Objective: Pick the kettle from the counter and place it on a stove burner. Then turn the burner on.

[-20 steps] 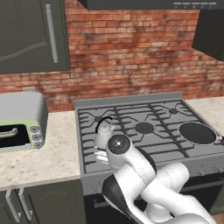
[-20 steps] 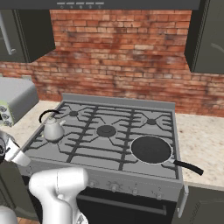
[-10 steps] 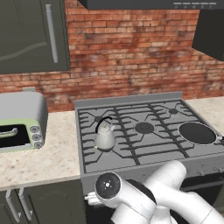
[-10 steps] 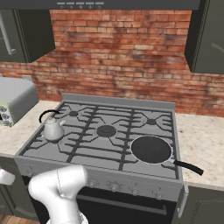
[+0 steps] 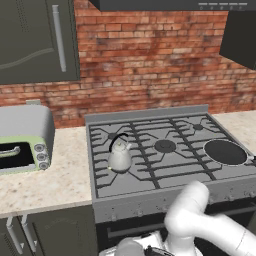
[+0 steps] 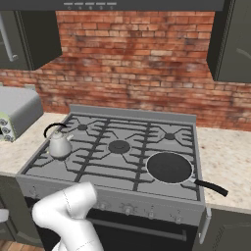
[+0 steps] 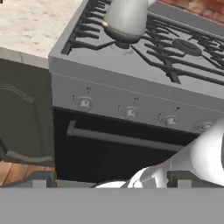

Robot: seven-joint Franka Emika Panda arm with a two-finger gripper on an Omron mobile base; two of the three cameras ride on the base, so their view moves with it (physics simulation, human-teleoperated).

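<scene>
Kettle sits upright on the front-left stove burner, clear of the bench, so I judge the placing done. I have the hand low before the oven front, camera facing the row of knobs, because the leftmost knob probably feeds that burner. Whether the gripper is apart or together I cannot tell.

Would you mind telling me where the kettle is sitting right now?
The kettle stands on the front-left burner grate of the stove, near the stovetop's left edge beside the counter. In the hand view it is above the second knob from the left.
</scene>
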